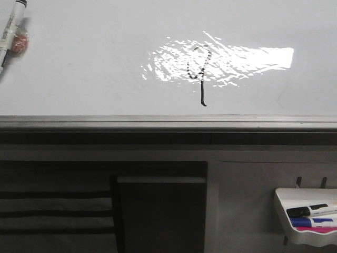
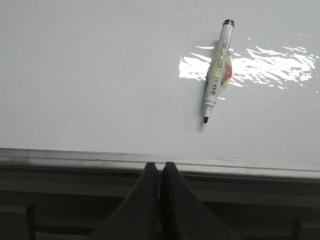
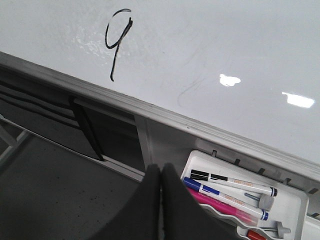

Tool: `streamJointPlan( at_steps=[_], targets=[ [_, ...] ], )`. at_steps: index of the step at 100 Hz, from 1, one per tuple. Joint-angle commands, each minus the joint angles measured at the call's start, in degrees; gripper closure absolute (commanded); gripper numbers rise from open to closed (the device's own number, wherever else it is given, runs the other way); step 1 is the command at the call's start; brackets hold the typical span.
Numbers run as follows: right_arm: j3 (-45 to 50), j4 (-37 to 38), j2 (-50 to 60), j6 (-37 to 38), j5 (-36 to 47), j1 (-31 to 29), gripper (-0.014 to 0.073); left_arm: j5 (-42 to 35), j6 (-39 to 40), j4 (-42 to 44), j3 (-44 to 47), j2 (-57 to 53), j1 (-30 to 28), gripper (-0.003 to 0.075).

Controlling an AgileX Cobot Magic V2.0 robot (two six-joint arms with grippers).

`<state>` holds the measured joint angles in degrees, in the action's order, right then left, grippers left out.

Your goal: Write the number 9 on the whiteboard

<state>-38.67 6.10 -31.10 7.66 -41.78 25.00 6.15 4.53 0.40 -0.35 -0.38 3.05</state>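
While pressed flat together with nothing between them, left fingers [image 2: 161, 172] sit low in the left wrist view, just short of the whiteboard [image 2: 100, 75] and its grey frame edge. Beyond that edge, a marker [image 2: 216, 72] lying on the board, white-barrelled, black tip uncapped and pointed back toward the frame, black cap end farther in. Something small and reddish [image 2: 226, 74] tucked against the barrel's middle (too blurred to name). Bright glare spread across the board around the barrel.

Right fingers [image 3: 161, 175] likewise closed tight on nothing, well apart from the whiteboard [image 3: 225, 45], hovering off its frame edge. Just beside them, a small white tray [image 3: 205, 162] hung below the frame, holding a black marker [image 3: 235, 182], a blue marker [image 3: 225, 196], a pink one [image 3: 220, 206] and a bit of red at the near edge.

On the whiteboard [image 1: 79, 63], the number 9 [image 1: 199, 74]: thin black stroke, small loop on top, long straight tail with a slight hook at its end, tail stopping short of the frame edge. In the front view, loop lost partly in the glare patch, tail clear of it; in the right wrist view, the whole figure plain on the board near the frame. Marker [image 1: 11, 26] at the whiteboard's far left corner in the front view, well apart from the 9; tray [image 1: 281, 211] below the frame at the right.
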Motion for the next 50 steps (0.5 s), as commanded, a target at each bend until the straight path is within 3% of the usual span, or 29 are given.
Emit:
streamJointPlan(
  at_steps=[1, 24, 38, 50],
  targets=[
    [-1.41, 1.14, -0.13, -0.16, 3.67, -0.44, 0.0666, -5.04, 0.34, -0.76, 1.62, -1.41, -0.18, 0.0741],
    [-1.41, 1.14, -0.13, -0.16, 3.67, -0.44, 0.0666, -7.76, 0.19, -0.76, 1.73, -1.41, -0.18, 0.0741],
    [-1.41, 1.14, -0.13, -0.16, 3.67, -0.44, 0.0666, -12.55, -6.96, -4.09, 1.73, -1.41, -0.18, 0.0741],
    [-1.41, 1.14, -0.13, -0.16, 3.67, -0.44, 0.0666, -10.55, -7.15, -7.06, 1.73, -1.41, -0.18, 0.0741]
  ],
)
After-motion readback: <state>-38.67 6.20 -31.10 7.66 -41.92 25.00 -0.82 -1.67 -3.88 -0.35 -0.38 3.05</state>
